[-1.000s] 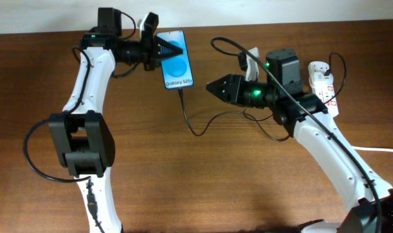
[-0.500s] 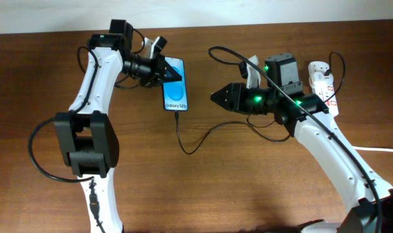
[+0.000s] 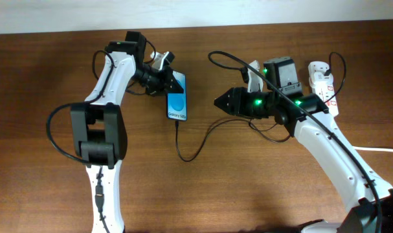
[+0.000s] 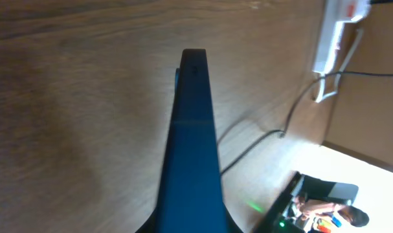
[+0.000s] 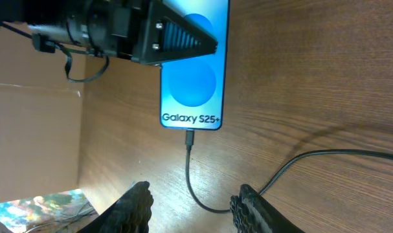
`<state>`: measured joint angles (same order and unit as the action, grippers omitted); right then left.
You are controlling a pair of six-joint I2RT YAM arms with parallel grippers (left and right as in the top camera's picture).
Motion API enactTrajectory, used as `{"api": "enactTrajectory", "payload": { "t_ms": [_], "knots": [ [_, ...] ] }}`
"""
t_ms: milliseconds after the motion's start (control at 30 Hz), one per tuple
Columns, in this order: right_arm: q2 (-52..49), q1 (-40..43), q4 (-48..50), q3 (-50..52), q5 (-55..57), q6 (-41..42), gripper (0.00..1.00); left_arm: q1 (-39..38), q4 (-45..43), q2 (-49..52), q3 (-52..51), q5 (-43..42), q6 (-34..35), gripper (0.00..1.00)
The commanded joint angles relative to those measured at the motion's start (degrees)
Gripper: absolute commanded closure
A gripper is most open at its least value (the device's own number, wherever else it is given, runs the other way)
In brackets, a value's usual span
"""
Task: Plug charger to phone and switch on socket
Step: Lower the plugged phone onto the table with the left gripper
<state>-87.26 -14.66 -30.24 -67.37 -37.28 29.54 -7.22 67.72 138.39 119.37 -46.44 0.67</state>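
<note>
The slim blue-screened phone (image 3: 177, 103), thin black charger (image 3: 188, 154) plugged in, is clamped by the left gripper (image 3: 173, 83); the white oblong socket (image 3: 324, 83) is set behind the right gripper (image 3: 219, 102), jaws parted, nearer that arm.

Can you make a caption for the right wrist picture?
Left gripper holds the phone, charger plugged in, right gripper open.
</note>
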Motion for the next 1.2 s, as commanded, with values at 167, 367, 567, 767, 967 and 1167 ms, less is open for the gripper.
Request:
{"api": "enactTrajectory", "payload": {
  "t_ms": [167, 367, 567, 767, 967, 1167],
  "knots": [
    [0.74, 0.07, -0.96, -0.44, 2.01, -1.95, 0.54, 0.24, -1.51, 4.0, 0.2, 6.54, 1.25, 1.0],
    [0.74, 0.07, -1.09, -0.44, 2.01, -1.95, 0.54, 0.24, -1.75, 5.51, 0.13, 8.2, 1.25, 1.0],
    [0.74, 0.07, -1.09, -0.44, 2.05, -2.14, 0.54, 0.24, -1.68, 5.51, 0.13, 12.0, 1.25, 0.94],
    [0.74, 0.07, -1.11, -0.44, 2.69, -2.14, 0.54, 0.24, -1.68, 5.51, 0.13, 11.98, 1.25, 0.77],
    [0.74, 0.07, -1.14, -0.44, 2.67, -2.14, 0.54, 0.2, -0.81, 5.51, 0.15, 15.5, 1.68, 0.7],
    [0.74, 0.07, -1.31, -0.44, 2.75, -2.14, 0.54, 0.24, -0.28, 5.51, 0.5, 21.99, 2.8, 0.66]
  ]
}}
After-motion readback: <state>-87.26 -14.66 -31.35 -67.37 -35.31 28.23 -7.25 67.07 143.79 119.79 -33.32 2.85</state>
